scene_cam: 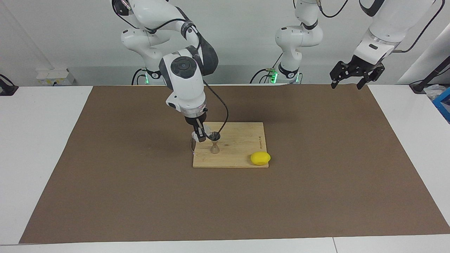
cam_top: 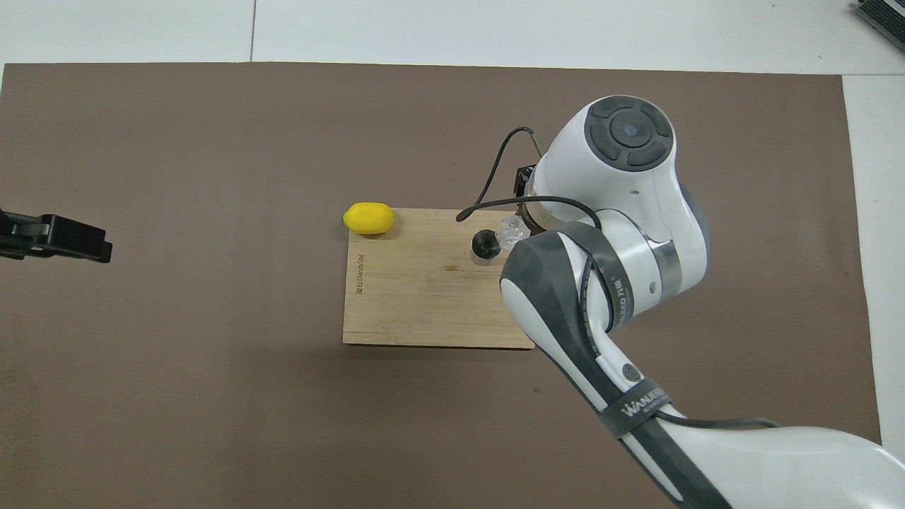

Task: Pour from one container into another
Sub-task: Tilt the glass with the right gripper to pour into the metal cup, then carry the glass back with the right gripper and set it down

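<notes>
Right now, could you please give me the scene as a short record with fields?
surface: brown mat on a white table
board: wooden cutting board on the mat
jigger: metal jigger upright on the board
glass: clear glass tumbler tilted at the jigger's mouth
right end effector: shut on the tumbler, over the board
left end effector: open, waiting over the mat's edge at its own end
lemon: yellow lemon at the board's corner farther from the robots, toward the left arm's end

Matt brown mat (scene_cam: 316, 196), pale wood board (scene_cam: 239, 154), clear faceted glass tumbler (cam_top: 510, 227).
</notes>
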Controlling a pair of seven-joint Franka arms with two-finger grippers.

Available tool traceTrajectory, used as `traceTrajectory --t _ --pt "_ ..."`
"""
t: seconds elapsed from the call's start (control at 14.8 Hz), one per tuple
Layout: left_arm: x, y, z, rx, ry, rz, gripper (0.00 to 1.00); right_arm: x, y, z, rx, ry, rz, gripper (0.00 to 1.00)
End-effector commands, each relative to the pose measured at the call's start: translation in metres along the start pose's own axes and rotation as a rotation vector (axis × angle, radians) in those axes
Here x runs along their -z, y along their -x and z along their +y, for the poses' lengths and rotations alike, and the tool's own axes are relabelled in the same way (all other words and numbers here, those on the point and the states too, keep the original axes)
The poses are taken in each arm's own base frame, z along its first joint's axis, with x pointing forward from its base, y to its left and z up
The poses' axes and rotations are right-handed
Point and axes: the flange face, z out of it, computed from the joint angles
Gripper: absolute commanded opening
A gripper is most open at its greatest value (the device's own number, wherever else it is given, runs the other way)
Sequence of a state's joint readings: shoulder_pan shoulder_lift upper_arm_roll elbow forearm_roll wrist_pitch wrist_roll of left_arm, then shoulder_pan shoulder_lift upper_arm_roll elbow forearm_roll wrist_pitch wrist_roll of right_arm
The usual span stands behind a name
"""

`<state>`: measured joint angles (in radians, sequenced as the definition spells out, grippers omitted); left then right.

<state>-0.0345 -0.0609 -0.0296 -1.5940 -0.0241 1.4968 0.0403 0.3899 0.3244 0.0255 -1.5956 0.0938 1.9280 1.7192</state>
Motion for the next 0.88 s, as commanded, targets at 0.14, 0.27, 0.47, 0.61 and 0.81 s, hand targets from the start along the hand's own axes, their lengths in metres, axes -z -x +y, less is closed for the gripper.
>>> traceTrajectory --t 0.14,0.27,0.47,0.61,0.81 --pt "0.0 0.004 -0.001 0.011 -0.004 -0.008 1.0 -0.002 -0.047 -0.008 -0.099 0.017 -0.181 0.0" --pt "-0.001 0.004 -0.001 0.011 -0.004 -0.01 1.0 -0.003 -0.085 -0.007 -0.117 0.022 -0.287 0.0" --pt "-0.001 0.004 -0.001 0.011 -0.004 -0.01 1.0 -0.015 -0.145 0.012 -0.119 0.008 -0.429 0.0" --pt "0.0 0.004 -0.001 0.011 -0.004 -0.008 1.0 -0.025 -0.182 0.028 -0.134 -0.01 -0.49 0.0" --pt "-0.001 0.004 -0.001 0.011 -0.004 -0.01 1.0 -0.048 -0.238 0.054 -0.15 -0.04 -0.577 0.0"
